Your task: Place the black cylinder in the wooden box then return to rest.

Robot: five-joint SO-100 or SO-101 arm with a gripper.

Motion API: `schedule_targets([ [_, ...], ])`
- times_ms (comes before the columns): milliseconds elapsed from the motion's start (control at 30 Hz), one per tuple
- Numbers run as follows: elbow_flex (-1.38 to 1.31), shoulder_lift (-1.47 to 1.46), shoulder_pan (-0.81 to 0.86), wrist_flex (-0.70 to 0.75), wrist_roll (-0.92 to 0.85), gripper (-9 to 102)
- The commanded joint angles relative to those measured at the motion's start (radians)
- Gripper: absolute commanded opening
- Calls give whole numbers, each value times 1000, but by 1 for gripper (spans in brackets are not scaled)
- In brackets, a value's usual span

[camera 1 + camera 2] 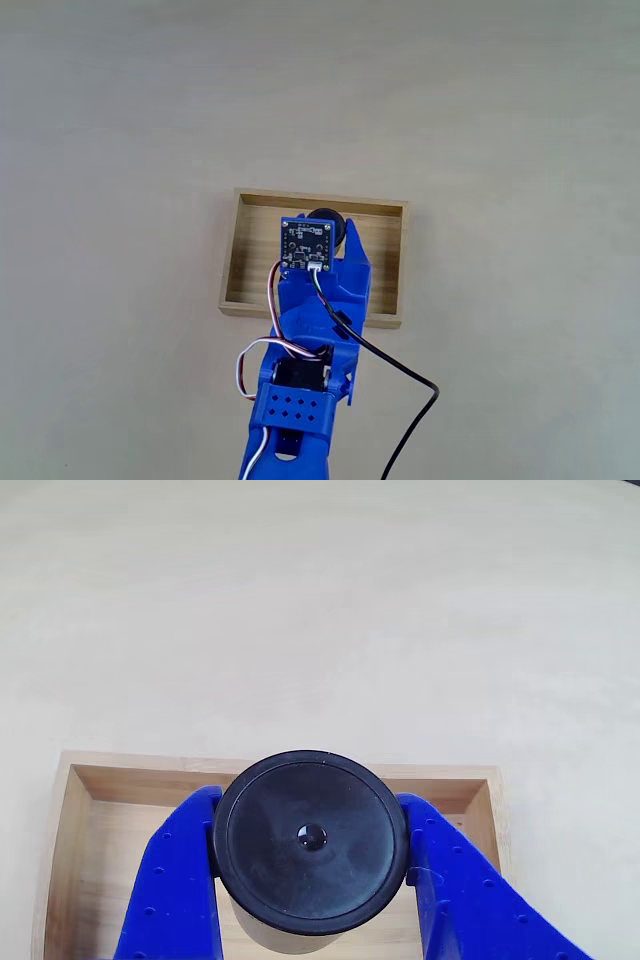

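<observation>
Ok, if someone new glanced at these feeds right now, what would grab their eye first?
Probably the small matte black cylinder, clamped between the blue gripper fingers, large and central in the other view. Next, the shallow light-wood box in the middle of the pale table in the fixed view, with the blue arm reaching over it from the bottom edge and the cylinder above the box's far side.

We see open bare tabletop [120, 120] on every side of the wooden box [235, 260], nothing standing on it. Above the box, the blue gripper [310, 855] and the black cylinder [310, 840] clamped between its fingers hide its middle; box floor lies free to left and right. A black cable [400, 370] trails across the table near the arm.
</observation>
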Motion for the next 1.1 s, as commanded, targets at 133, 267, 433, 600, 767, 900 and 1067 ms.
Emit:
schedule_targets([
  [133, -43, 58, -6, -87, -6, 16],
  [267, -63, 98, -14, -92, -8, 16],
  [433, -72, 127, -20, -98, -11, 16],
  [600, -74, 150, -20, -124, -8, 16],
  [767, -83, 189, -21, -161, 6, 16],
  [900, -103, 215, -21, -167, 11, 16],
  [1067, -115, 242, -21, -169, 11, 16],
])
